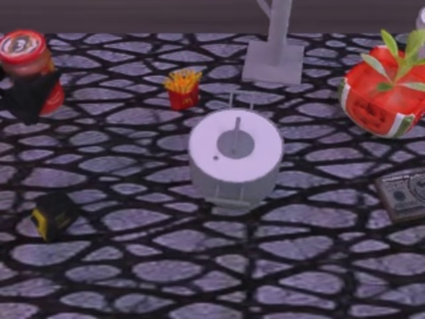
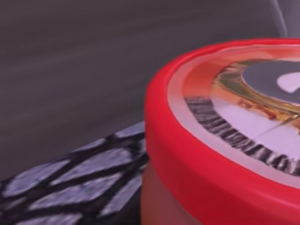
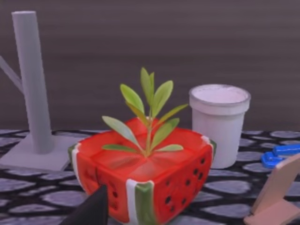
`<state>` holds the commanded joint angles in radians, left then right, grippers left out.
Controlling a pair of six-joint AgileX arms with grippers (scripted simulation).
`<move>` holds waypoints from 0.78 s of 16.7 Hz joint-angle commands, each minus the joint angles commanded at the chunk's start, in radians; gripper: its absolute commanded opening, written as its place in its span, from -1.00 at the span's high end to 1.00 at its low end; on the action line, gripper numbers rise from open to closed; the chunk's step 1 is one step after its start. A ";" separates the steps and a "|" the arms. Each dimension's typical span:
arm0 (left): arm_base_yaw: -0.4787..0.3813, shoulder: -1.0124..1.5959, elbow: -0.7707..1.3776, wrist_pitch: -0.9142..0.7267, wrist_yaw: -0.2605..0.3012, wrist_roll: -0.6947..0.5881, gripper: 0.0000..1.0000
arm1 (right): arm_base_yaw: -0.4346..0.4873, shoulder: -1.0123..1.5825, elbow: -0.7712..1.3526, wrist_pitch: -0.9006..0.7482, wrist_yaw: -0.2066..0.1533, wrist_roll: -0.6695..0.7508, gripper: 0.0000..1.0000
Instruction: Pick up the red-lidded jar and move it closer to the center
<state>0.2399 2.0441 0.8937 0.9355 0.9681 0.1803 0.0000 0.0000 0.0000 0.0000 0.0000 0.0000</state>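
Top view: the red-lidded jar (image 1: 23,50) is seen at the far left corner of the table, apparently raised, with the dark left gripper (image 1: 28,93) at its body; whether the fingers are clamped on it cannot be told. In the left wrist view the jar's lid (image 2: 225,136) fills the right half of the frame. The pickup is judged done or nearly so; the carry toward the center, toward the fries carton (image 1: 182,90) and white drum (image 1: 235,157), remains. The right gripper (image 3: 91,210) is parked by the watermelon planter (image 3: 145,180), its fingers' state unclear.
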 joint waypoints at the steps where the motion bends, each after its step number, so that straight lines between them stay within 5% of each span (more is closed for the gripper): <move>1: 0.000 -0.001 -0.001 0.000 0.000 0.000 1.00 | 0.000 0.000 0.000 0.000 0.000 0.000 -1.00; 7: -0.015 0.018 -0.022 0.039 -0.006 0.001 1.00 | 0.000 0.000 0.000 0.000 0.000 0.000 -1.00; 13: -0.092 0.116 -0.209 0.353 -0.045 -0.010 1.00 | 0.000 0.000 0.000 0.000 0.000 0.000 -1.00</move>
<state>0.1474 2.1604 0.6847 1.2880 0.9233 0.1705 0.0000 0.0000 0.0000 0.0000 0.0000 0.0000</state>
